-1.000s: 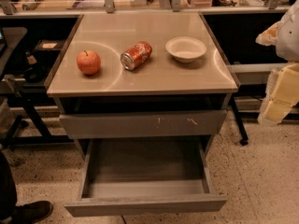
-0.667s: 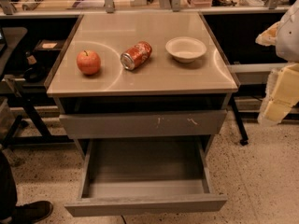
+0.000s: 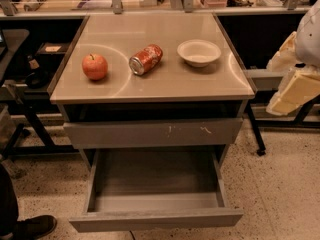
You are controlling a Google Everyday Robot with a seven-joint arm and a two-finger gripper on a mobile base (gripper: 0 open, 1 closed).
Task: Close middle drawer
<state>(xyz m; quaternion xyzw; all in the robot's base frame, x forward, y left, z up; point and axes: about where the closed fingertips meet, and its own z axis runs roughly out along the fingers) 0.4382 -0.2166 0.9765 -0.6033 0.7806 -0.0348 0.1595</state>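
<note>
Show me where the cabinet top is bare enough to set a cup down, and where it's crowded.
Bare: the cabinet top in front of the row of apple, can and bowl, up to its front edge; also the strip behind them. Crowded: that row. The open middle drawer holds nothing. The gripper hangs beyond the right edge.

Middle drawer (image 3: pixel 156 218) hangs open
Gripper (image 3: pixel 294 91) at right edge, apart from it; apple (image 3: pixel 95 66), can (image 3: pixel 146 59), bowl (image 3: pixel 199 52) on cabinet top (image 3: pixel 165 86).
</note>
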